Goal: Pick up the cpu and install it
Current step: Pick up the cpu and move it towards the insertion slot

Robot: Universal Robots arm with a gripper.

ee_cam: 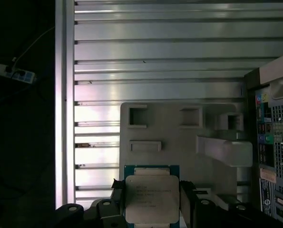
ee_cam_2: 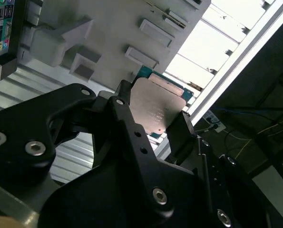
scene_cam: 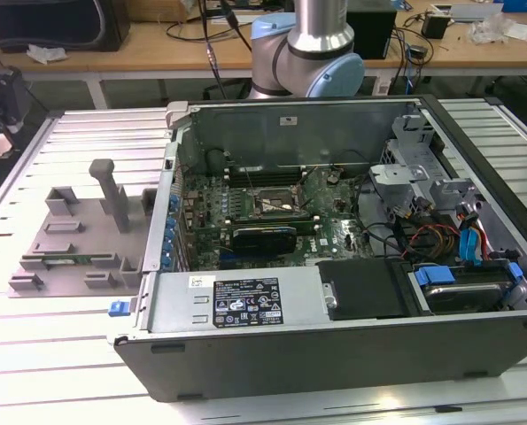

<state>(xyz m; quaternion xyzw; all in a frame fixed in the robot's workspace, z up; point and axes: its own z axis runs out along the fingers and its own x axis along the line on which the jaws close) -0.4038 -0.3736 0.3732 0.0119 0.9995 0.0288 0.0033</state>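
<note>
Pickup looks done: the end effector [ee_cam: 151, 203] is closed on the cpu [ee_cam: 150, 192], one finger on each of two opposite edges (silver top facing the camera in both wrist views). The chip seems lifted clear of the grey parts holder [ee_cam: 179, 137] on the slatted tabletop [ee_cam: 155, 47], beside the open computer case [scene_cam: 334, 328]. Installing is what remains: the socket [scene_cam: 279, 205] inside the case is well apart from the chip.
</note>
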